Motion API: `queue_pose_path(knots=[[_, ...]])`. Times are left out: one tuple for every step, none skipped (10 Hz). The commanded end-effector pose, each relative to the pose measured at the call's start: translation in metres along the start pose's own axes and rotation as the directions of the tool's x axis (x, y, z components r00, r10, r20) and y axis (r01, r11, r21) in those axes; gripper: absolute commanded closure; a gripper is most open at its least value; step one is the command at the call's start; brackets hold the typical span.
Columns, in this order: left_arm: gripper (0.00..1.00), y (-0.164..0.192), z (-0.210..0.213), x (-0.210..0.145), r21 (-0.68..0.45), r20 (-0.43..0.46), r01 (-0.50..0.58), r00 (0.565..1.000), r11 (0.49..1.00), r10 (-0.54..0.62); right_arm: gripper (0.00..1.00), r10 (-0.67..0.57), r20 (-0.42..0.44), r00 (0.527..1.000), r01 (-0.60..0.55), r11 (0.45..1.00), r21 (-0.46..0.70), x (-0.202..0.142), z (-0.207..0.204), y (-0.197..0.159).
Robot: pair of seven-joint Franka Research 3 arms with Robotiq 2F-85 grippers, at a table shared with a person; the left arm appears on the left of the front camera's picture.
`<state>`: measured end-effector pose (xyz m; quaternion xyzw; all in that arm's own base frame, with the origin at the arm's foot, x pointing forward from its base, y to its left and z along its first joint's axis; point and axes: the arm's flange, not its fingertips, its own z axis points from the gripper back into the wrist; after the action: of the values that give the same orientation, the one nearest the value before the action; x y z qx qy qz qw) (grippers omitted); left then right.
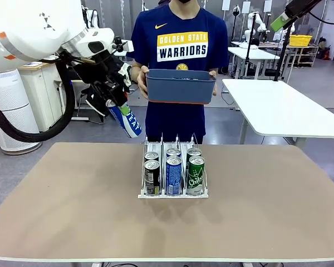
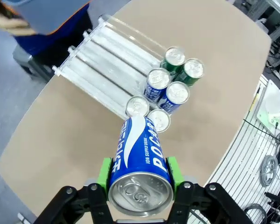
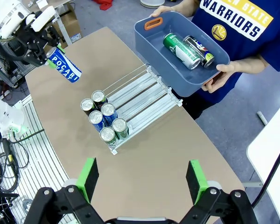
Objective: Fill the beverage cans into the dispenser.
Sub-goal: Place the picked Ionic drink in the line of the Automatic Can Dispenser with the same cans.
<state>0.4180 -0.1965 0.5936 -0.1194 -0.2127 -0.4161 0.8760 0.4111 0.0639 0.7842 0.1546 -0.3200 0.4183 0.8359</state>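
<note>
Front view first: the left arm sweeps in high from the left, wrist bent down, and the left pincer (image 1: 116, 107) holds a blue can (image 1: 128, 120) in the air, tilted, its base aimed down toward the tabletop (image 1: 72, 211). The can hangs left of the dispenser (image 1: 172, 195) and above its rear end. Left wrist view settles the grip: green pads (image 2: 104, 173) press both sides of the blue can (image 2: 137, 154), silver top toward the lens, so the pincer is clamped on it.

Right wrist view looks down from high up, and the right pincer (image 3: 142, 176) has its pads (image 3: 89, 177) wide apart with nothing between them.

Six cans fill the front of the dispenser (image 3: 144, 91), two per lane: black and silver (image 1: 152, 178), blue (image 1: 173, 175) and green (image 1: 196, 175) at the lip, one more behind each. The rear stretch of all three lanes (image 2: 102, 60) is bare.

Across the tabletop a person holds a blue-grey bin (image 1: 181, 86) at chest height, a hand (image 1: 140, 78) on each end. Its wall hides the contents from the front. From above, a green can (image 3: 179, 49) and a dark can (image 3: 198, 49) lie inside, possibly a third beyond them, hard to say.

Wide bare tabletop lies on both sides of the dispenser, whose back end sits close to the far edge.
</note>
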Motion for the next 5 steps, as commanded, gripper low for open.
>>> queue_pose_path(knots=[[0.43, -0.013, -0.012, 0.019, 0.045, -0.082, -0.143, 0.986, 0.989, 0.146, 0.00, -0.002, 0.004, 1.000, 0.002, 1.000, 0.003, -0.001, 0.001, 0.001], [0.43, -0.027, -0.022, 0.023, 0.052, -0.086, -0.180, 0.979, 0.982, 0.184, 0.00, -0.002, 0.004, 1.000, 0.002, 1.000, 0.003, -0.001, 0.001, 0.001], [0.43, -0.042, -0.026, 0.026, 0.069, -0.108, -0.215, 0.969, 0.974, 0.221, 0.00, -0.002, 0.004, 1.000, 0.002, 1.000, 0.003, -0.001, 0.001, 0.001], [0.43, -0.058, -0.028, 0.025, 0.083, -0.138, -0.247, 0.957, 0.965, 0.257, 0.00, -0.002, 0.004, 1.000, 0.002, 1.000, 0.003, -0.001, 0.001, 0.001], [0.43, -0.074, -0.033, 0.027, 0.077, -0.161, -0.267, 0.948, 0.961, 0.276, 0.00, -0.002, 0.004, 1.000, 0.002, 1.000, 0.003, -0.001, 0.001, 0.001]])
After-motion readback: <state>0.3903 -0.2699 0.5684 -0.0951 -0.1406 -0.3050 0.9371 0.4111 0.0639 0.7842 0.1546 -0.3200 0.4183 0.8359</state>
